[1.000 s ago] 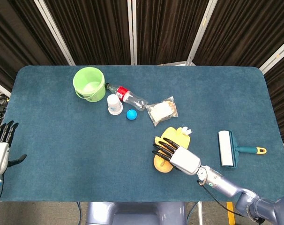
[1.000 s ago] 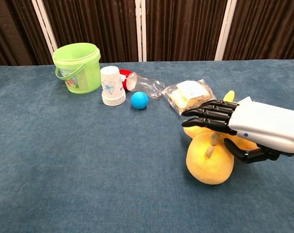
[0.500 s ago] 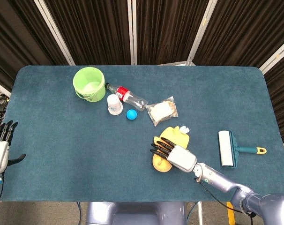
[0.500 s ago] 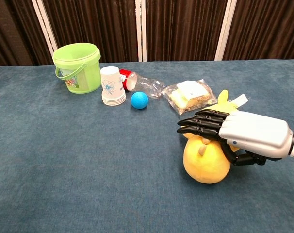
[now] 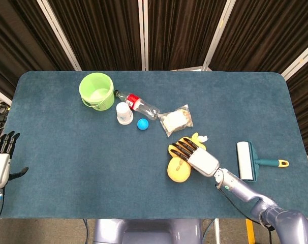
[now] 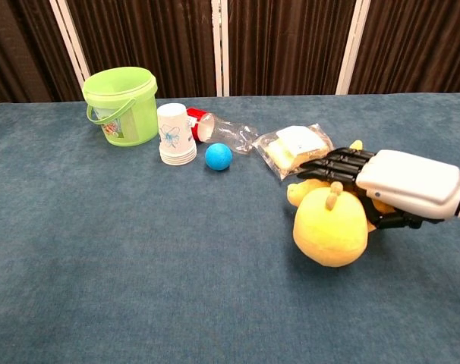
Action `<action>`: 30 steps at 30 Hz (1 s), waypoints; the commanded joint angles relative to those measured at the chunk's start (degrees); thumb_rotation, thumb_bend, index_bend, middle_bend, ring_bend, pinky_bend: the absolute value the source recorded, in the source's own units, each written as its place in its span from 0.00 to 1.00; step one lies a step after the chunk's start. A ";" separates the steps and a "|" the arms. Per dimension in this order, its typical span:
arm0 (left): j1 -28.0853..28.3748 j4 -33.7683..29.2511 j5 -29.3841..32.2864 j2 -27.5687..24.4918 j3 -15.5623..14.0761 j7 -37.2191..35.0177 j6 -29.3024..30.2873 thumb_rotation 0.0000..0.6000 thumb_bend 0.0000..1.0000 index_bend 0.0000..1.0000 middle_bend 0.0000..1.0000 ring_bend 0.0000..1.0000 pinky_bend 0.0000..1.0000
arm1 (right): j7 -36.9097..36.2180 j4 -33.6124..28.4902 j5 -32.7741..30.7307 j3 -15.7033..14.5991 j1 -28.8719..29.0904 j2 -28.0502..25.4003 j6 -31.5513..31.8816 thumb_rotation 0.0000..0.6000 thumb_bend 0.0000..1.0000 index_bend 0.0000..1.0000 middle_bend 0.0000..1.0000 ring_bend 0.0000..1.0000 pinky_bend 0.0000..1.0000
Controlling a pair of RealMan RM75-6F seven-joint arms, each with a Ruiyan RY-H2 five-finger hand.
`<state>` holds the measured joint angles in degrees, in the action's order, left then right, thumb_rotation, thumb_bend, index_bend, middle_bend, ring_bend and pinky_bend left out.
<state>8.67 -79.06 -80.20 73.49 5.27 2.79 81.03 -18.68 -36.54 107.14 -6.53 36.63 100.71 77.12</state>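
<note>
A yellow plush toy lies on the blue table, right of the middle and towards the front. My right hand lies palm down on the toy's body, just behind its round head. The black fingers stretch flat across the toy, and the thumb sits low at its near side. My left hand hangs at the table's left edge with its fingers spread, holding nothing. It shows only in the head view.
At the back left stand a green bucket, a lying plastic bottle, stacked paper cups and a blue ball. A bagged sandwich lies just beyond the toy. A lint roller lies to the right.
My right hand has slid away from the table's front edge, further onto the toy's body. The toy's head shifted and turned a little with it. The left hand has not moved.
</note>
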 commanded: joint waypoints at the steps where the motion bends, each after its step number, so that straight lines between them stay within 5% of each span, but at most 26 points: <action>1: 0.04 -0.05 -0.21 0.03 -0.13 0.20 0.03 1.00 0.14 0.00 0.00 0.00 0.00 | 0.18 -0.90 -0.83 0.57 -0.28 -0.89 1.28 1.00 0.92 0.00 0.00 0.00 0.00; 30: 0.00 -0.64 -1.23 0.05 -0.80 0.85 0.48 1.00 0.15 0.00 0.00 0.00 0.00 | 5.83 -8.46 0.56 -4.37 -5.92 -3.20 6.06 1.00 0.92 0.00 0.00 0.00 0.00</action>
<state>8.67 -79.70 -81.43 73.54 4.48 3.64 81.52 -13.04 -44.75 107.54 -10.68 30.95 97.69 83.02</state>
